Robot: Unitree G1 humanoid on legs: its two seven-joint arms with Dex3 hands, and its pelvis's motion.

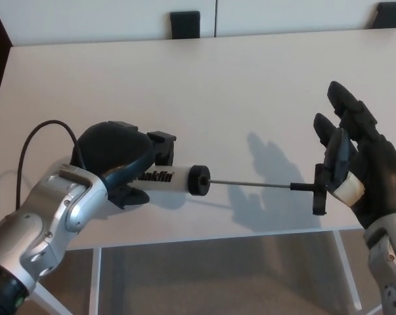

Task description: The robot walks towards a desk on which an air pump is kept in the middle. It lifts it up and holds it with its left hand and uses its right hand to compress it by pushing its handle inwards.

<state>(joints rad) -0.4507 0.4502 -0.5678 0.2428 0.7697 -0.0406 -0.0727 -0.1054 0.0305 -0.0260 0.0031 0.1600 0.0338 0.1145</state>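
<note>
Bright, even light; soft shadows on the desk [250, 79]; slight blur.

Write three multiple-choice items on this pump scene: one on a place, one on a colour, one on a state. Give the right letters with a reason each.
1. Where is the right hand?
A. on the pump's barrel
B. at the pump's T-handle
C. flat on the desk

2. What colour is the air pump's barrel?
A. white with black lettering
B. red
C. yellow

3. How does the pump's rod stand?
A. pushed fully in
B. drawn out of the barrel
C. detached

Answers: 1 B, the open fingers stand just right of the T-handle. 2 A, the tube showing beside the left hand, which holds it, is white with black letters. 3 B, a long bare stretch of rod runs from the black end cap to the T-handle.
</note>
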